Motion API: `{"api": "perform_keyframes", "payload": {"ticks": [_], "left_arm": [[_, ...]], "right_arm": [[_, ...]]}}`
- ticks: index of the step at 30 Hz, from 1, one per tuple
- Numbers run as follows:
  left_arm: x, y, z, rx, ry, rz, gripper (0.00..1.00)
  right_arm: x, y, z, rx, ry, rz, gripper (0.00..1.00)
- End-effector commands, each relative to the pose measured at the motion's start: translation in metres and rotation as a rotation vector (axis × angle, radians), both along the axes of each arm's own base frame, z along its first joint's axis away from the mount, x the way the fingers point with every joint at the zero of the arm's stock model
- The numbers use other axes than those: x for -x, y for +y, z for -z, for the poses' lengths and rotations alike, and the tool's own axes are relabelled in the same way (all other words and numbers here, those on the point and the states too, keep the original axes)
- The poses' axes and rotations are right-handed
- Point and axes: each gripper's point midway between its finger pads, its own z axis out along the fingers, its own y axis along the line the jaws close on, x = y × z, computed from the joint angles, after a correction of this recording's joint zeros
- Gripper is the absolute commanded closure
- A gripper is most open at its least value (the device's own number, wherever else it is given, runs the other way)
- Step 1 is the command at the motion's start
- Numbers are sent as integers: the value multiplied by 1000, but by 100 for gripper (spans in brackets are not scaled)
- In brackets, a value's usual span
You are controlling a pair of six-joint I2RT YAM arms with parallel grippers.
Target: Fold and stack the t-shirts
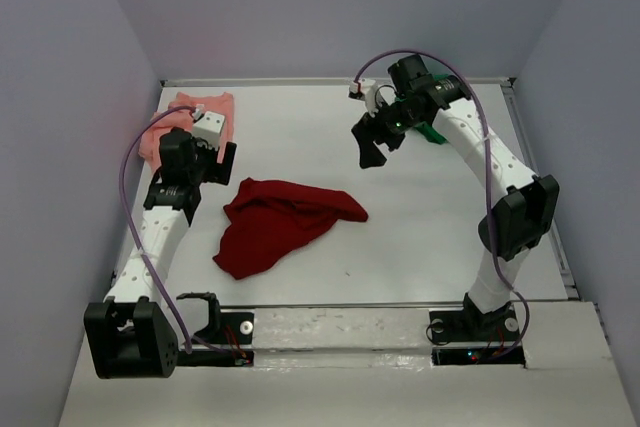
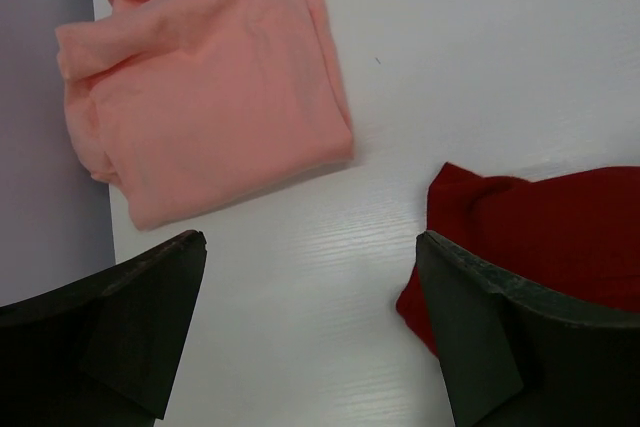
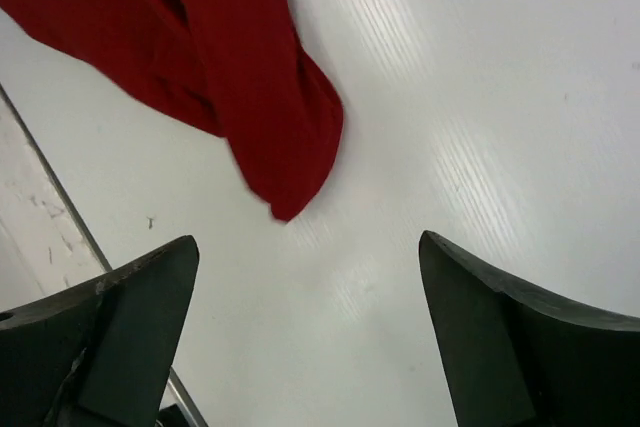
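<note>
Quick look at where things sit. The dark red t-shirt [image 1: 285, 225] is a crumpled heap near the middle of the table [image 1: 450, 247], not folded at all. The salmon pink t-shirt [image 1: 195, 117] already looks folded into a rough rectangle in the far left corner. Only a sliver of the bright green t-shirt [image 1: 433, 133] shows on the far right, mostly hidden behind the right arm, so it's hard to say if it's folded.

Both grippers are empty. The left gripper [image 2: 310, 247] has its fingers spread wide over bare table, with the pink shirt on 1 side of its view and the red one on the other. The right gripper [image 3: 310, 242] is spread wide too, with nothing between its fingers.

The red shirt lies between the 2 arms. Its long axis runs roughly left to right across the table, tilted so the left end sits nearer the bases and the right end tapers to a point. In the overhead view the left gripper looks nearer, just beyond the shirt's far left corner. The right gripper hangs beyond that right tip, a bit further off. Probably the next job is spreading the red one flat, with each arm taking its own end.
</note>
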Motion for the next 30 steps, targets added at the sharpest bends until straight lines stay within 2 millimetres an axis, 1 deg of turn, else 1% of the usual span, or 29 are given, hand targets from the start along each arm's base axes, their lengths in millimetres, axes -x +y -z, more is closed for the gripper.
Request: {"api": "perform_keyframes", "payload": {"ticks": [1,2,3,4,5,6,7,8,10,11,12,13,14,15,16,17,18,19,20,21,22,23,24,25,26,27,28,29,30], "left_arm": [[3,-4,-10,8,-34,27,1],[3,-5,-10,11,-34,29,1],[3,-5,-9,11,-33,29,1],[3,-5,-9,11,-33,29,1],[4,-5,-7,11,-30,29,1],[4,-5,-7,12,-29,31,1],[4,-5,-8,12,-33,31,1],[5,-5,-9,13,-36,34,1],[6,-6,-10,15,-40,38,1],[6,-6,-9,15,-42,38,1],[7,-6,-8,12,-39,38,1],[7,-5,-7,7,-38,36,1],[9,-5,-6,7,-36,35,1],[9,-5,-6,5,-36,34,1],[10,-4,-5,1,-35,34,1],[10,-4,-4,0,-35,32,1],[10,-3,-4,-2,-35,31,1],[10,-2,-3,-6,-32,27,1],[10,-1,0,-10,-26,25,1],[9,0,1,-13,-23,19,1],[9,0,2,-16,-18,17,1],[8,1,4,-23,-11,14,1],[8,2,6,-24,-4,11,1],[8,3,6,-26,-3,9,1],[6,3,7,-28,0,7,1],[6,4,9,-33,6,5,1],[6,4,9,-35,8,4,1],[5,5,10,-38,16,0,1],[5,5,11,-38,19,0,1]], "right_arm": [[-22,-24,-10,75,-166,102,0],[-28,-23,-12,70,-196,118,0],[-28,-25,-9,76,-197,128,0],[-31,-27,-10,83,-212,142,0],[-39,-31,-15,77,-240,174,0],[-45,-34,-13,92,-257,201,0],[-59,-46,-11,146,-299,273,0],[-77,-55,-9,149,-331,326,0],[-94,-68,3,167,-324,376,0],[-107,-79,19,182,-296,400,0],[-113,-83,27,189,-284,412,2],[-123,-90,32,201,-286,442,2],[-134,-101,37,207,-281,469,3],[-144,-106,54,221,-254,487,3],[-152,-112,59,225,-252,507,3],[-162,-114,57,207,-258,516,3],[-169,-123,62,207,-247,534,3],[-176,-124,78,208,-217,530,3],[-182,-121,78,200,-224,521,3],[-186,-126,83,203,-218,526,3],[-190,-128,98,208,-192,522,3],[-194,-126,98,205,-195,516,3],[-197,-125,102,205,-189,516,2],[-200,-129,106,203,-179,520,2],[-202,-129,117,210,-157,516,2],[-207,-135,117,208,-160,530,2],[-208,-134,119,207,-157,528,2],[-211,-139,128,210,-139,538,2],[-214,-146,130,210,-135,556,2]]}}
